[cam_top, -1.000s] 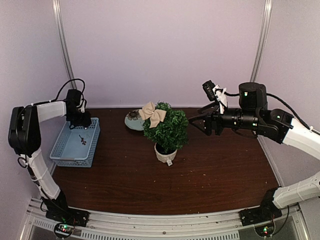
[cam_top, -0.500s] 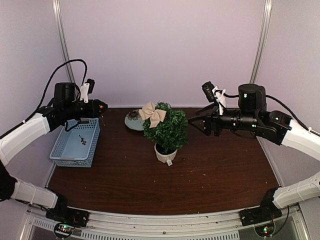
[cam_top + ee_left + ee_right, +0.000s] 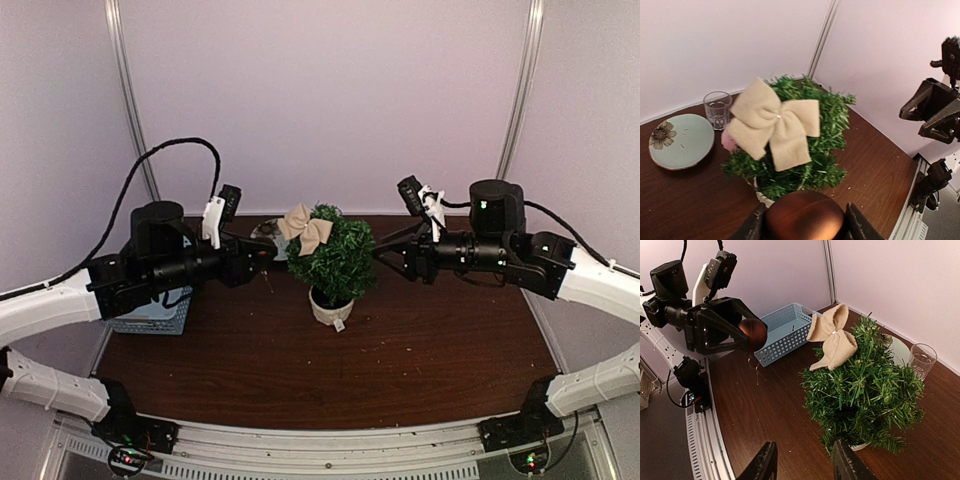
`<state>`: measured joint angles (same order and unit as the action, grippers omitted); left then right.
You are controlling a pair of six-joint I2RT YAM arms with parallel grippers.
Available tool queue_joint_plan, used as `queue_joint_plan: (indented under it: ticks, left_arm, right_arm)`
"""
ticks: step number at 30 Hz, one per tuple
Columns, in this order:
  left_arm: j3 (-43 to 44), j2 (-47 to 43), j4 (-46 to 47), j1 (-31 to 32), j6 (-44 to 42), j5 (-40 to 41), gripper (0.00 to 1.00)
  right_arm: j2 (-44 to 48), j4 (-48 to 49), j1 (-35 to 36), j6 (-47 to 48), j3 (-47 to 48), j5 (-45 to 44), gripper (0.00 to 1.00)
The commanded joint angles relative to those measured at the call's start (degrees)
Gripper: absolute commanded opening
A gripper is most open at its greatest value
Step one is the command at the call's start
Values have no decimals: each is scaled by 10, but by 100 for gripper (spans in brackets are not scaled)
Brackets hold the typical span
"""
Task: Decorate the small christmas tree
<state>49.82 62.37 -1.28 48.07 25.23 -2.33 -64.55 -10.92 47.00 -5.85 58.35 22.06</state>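
Pinching a glossy copper-brown ball [image 3: 752,335] between its two dark fingers, the left gripper [image 3: 258,254] hangs above the table [image 3: 430,350], just left of the small christmas tree [image 3: 335,262] and level with its upper half; ball not touching the branches. A thin wire dangles under the ball. Right gripper [image 3: 804,445]: fingers spread, nothing between them, pointed at the tree from the right and apart from it. Tree stands mid-table between the two grippers, upright in a round off-white pot [image 3: 330,306]; needles dark green, bushy, bristly. A beige cloth bow [image 3: 305,228], soft and matte, sits on the tree's upper left side, the side facing the ball. Beyond the tree, far left: a pale blue-green plate [image 3: 682,142] with a printed flower, and just right of it a clear glass cup [image 3: 717,109], upright. A light blue perforated plastic basket [image 3: 785,332] lies at the left edge, largely hidden by the left arm in the top view. Table surface dark brown wood, speckled with small crumbs.
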Motion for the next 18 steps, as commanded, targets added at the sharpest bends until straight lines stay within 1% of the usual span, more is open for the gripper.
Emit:
queue_joint_plan:
  ticks: [1,3,6,10,14,18]
  left_arm:
    - [-10,26,103,78,11,117,32]
    - [-2,47,118,111,4,164,32]
    - [17,88,127,136,21,196,32]
    - [30,132,148,148,45,217,32]
    - [30,157,179,153,68,237,32]
    - [36,175,192,158,79,251,32]
  right_arm:
    - [0,18,17,-10,-18,-8,37]
    - [-3,23,25,-13,-24,-10,35]
    - [-8,27,41,-13,-31,-21,34]
    - [-14,27,63,-5,-37,-44,33]
    - [-17,27,67,-2,-45,-69,33]
    - [-21,40,68,1,-56,-71,33]
